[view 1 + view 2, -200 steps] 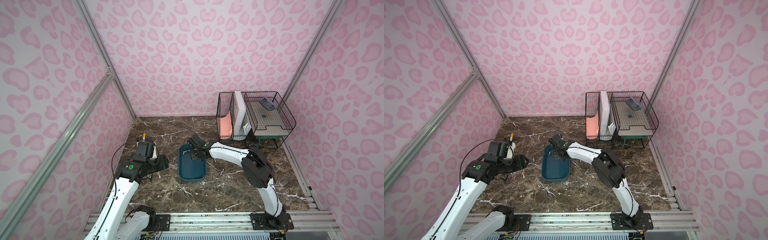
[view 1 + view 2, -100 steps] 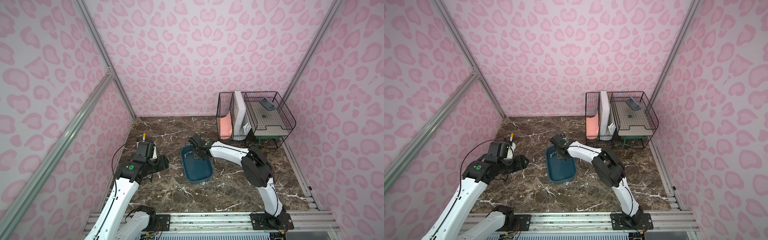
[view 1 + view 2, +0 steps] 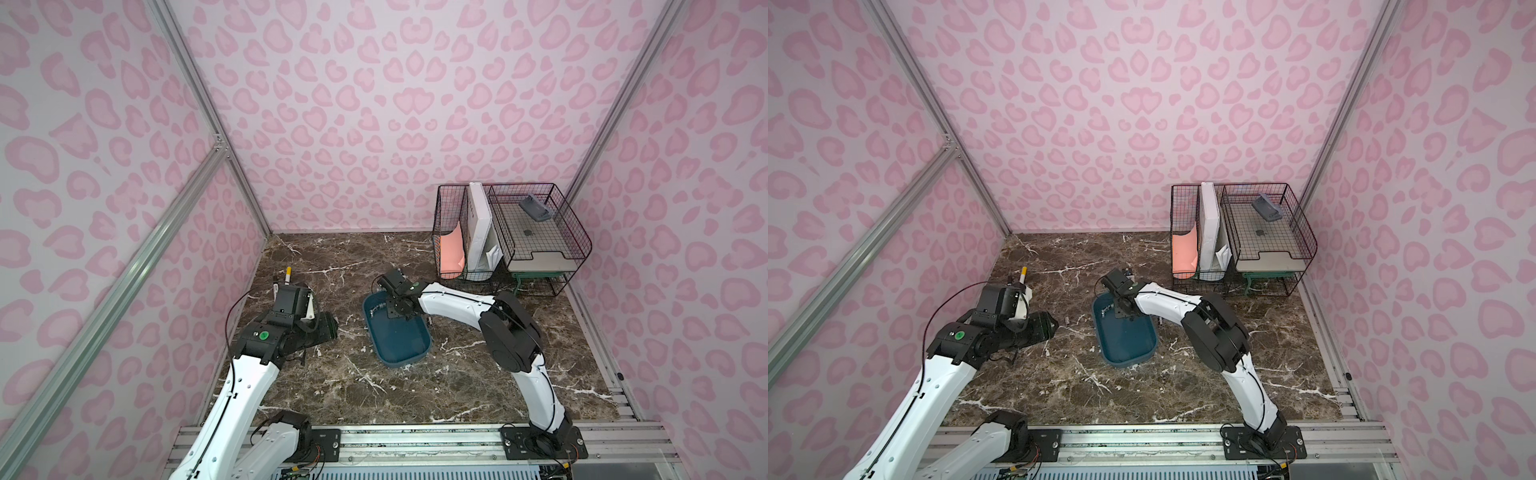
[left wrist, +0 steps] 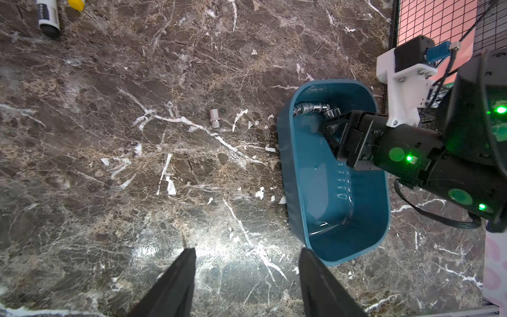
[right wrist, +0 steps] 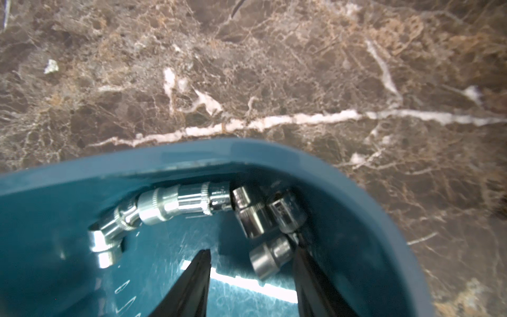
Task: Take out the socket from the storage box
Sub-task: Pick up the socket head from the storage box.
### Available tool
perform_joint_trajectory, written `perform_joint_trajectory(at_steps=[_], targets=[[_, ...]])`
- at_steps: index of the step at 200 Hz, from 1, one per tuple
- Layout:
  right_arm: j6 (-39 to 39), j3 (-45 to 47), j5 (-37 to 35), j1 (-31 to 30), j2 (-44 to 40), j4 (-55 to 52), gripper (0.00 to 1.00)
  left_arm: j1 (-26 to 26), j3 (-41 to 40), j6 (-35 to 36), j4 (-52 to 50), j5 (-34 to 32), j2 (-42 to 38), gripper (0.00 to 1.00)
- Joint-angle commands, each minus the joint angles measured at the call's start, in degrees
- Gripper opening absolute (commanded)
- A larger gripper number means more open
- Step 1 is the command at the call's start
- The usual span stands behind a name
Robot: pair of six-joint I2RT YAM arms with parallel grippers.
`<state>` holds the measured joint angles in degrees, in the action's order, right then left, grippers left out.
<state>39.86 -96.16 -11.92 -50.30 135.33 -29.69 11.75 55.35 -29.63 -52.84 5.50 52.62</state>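
The teal storage box (image 3: pixel 409 355) (image 3: pixel 1138 353) lies askew at the table's middle. Several chrome sockets (image 5: pixel 248 215) crowd its far end. My right gripper (image 5: pixel 251 251) (image 3: pixel 390 309) reaches down into that end, open. A small socket (image 5: pixel 270 256) lies between its fingers, against one of them and apart from the other. My left gripper (image 4: pixel 247 252) (image 3: pixel 328 326) hovers open and empty over bare table, one finger (image 4: pixel 315 277) close by the box's near corner (image 4: pixel 337 260).
One loose socket (image 4: pixel 214 122) lies on the marble left of the box. A marker (image 3: pixel 287 274) (image 4: pixel 48 16) and a yellow cap (image 4: pixel 75 3) lie at the far left. A black wire rack (image 3: pixel 511 232) with papers stands at the back right.
The storage box has swung so its near end points more to the right. My right gripper's jaws have opened wider inside it. The left arm has not moved.
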Motion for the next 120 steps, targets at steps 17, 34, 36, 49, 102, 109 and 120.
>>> perform_joint_trajectory(at_steps=[17,34,36,49,102,109,120], targets=[[0.2,-0.47,-0.86,0.29,0.42,2.27,0.53,-0.04,-0.2,0.8,1.47,0.3,-0.02,0.64],[0.14,-1.0,-1.11,0.29,0.72,2.3,0.52,-0.05,-0.17,0.89,1.47,0.22,0.09,0.64],[0.2,-1.03,-1.09,0.29,0.77,2.35,0.52,-0.01,-0.23,0.89,1.5,0.28,0.17,0.64],[0.21,-1.47,-0.91,0.33,1.14,2.19,0.51,-0.06,-0.2,0.89,1.53,0.22,0.12,0.64],[0.08,-1.51,-0.91,0.23,1.7,1.75,0.37,-0.05,0.02,0.97,1.6,-0.07,0.29,0.64],[0.12,-1.34,-0.87,0.2,1.65,1.66,0.34,-0.02,-0.03,0.97,1.63,-0.14,0.29,0.64],[0.07,-0.89,-0.83,0.03,1.44,1.74,0.31,-0.04,0.1,0.97,1.68,-0.27,0.35,0.64]])
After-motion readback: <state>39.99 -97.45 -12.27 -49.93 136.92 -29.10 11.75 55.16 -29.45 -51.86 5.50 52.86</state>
